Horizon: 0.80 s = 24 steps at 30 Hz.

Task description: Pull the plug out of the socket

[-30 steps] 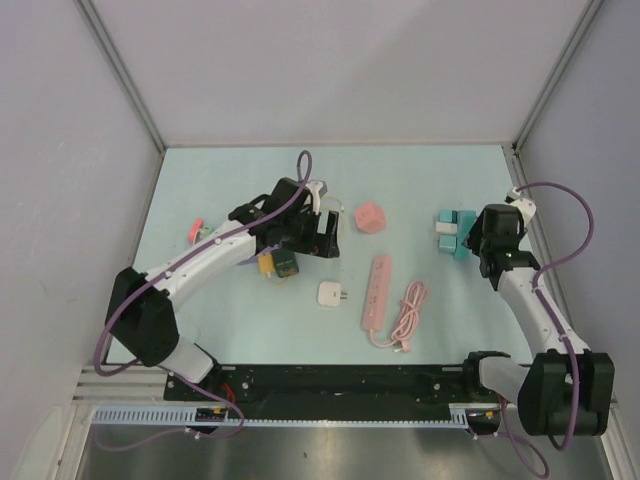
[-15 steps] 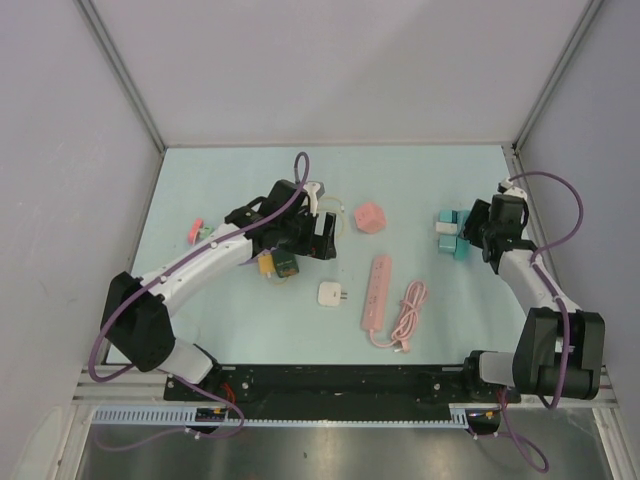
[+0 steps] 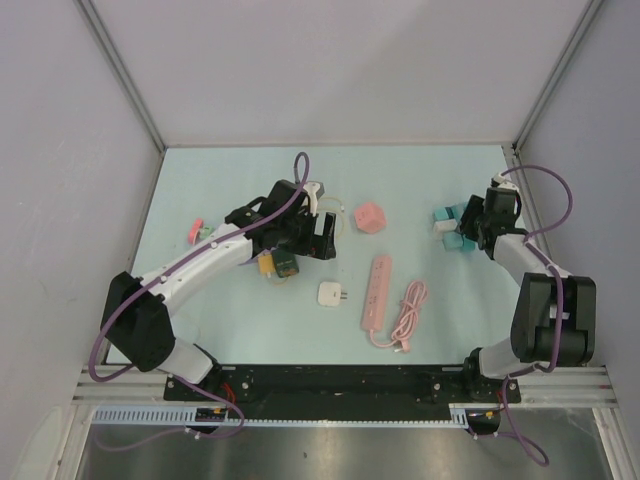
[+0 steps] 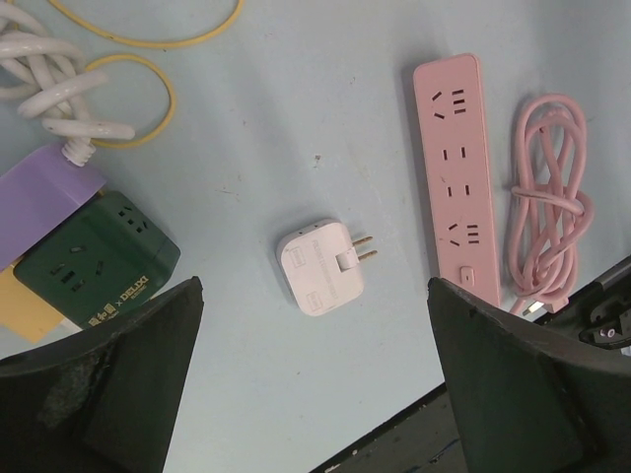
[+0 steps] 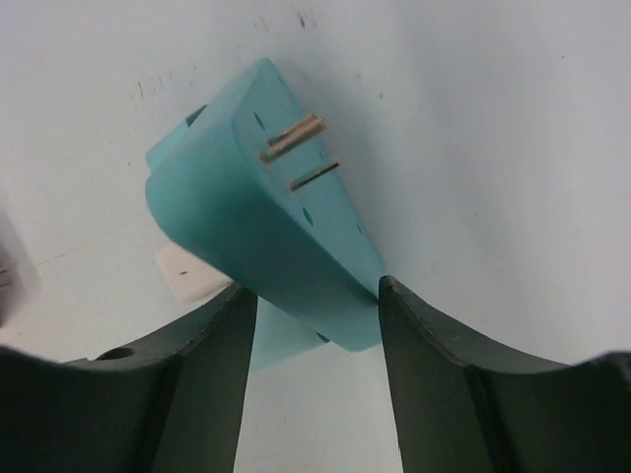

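**A:** At the far right of the table (image 3: 250,170), how far is the work?

**B:** The right gripper (image 5: 314,292) pinches the teal plug (image 5: 266,217) from both sides. Its prongs (image 5: 291,133) are bare. A white piece (image 5: 187,271) lies just beside it, and I judge that they are still joined.

**A:** What is left?

**B:** I think it has still to be pulled apart from the white piece.

**A:** Is anything in the way?

**B:** The left gripper (image 4: 314,286) hangs spread wide above a white adapter (image 4: 320,268). Near it are a pink power strip (image 4: 455,177), a pink cable (image 4: 552,197) and a green socket cube (image 4: 94,261). All are well apart from the plug, so I judge that nothing blocks it.
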{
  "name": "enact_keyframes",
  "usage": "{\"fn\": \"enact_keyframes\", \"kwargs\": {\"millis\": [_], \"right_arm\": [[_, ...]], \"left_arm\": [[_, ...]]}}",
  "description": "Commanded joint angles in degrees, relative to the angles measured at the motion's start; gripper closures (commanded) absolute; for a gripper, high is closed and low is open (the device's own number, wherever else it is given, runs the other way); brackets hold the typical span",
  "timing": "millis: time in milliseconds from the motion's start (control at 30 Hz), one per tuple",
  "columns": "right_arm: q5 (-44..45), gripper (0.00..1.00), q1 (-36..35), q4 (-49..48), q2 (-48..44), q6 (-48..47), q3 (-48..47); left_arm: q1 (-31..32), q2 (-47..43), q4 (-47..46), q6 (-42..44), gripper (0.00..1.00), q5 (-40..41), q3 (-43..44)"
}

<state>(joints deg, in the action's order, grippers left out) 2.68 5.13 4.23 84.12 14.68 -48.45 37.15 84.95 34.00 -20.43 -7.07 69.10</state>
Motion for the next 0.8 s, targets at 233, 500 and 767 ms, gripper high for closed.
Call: {"fn": "enact_keyframes", "kwargs": {"millis": [233, 500, 767], "right_arm": [[-1.53, 0.43, 0.15, -5.53, 1.31, -2.72, -1.3], [-5.92, 0.54, 1.73, -6.52, 4.04, -2.55, -1.3], [-14.79, 0.81, 4.01, -6.25, 6.58, -0.09, -1.21]], "left_arm": [[0.12, -0.92, -0.69, 1.0, 0.0, 0.83, -0.19], [0.12, -1.27, -0.69, 1.0, 0.0, 0.57, -0.37], [0.12, -1.89, -1.04, 1.0, 0.0, 0.48, -0.55]]}}
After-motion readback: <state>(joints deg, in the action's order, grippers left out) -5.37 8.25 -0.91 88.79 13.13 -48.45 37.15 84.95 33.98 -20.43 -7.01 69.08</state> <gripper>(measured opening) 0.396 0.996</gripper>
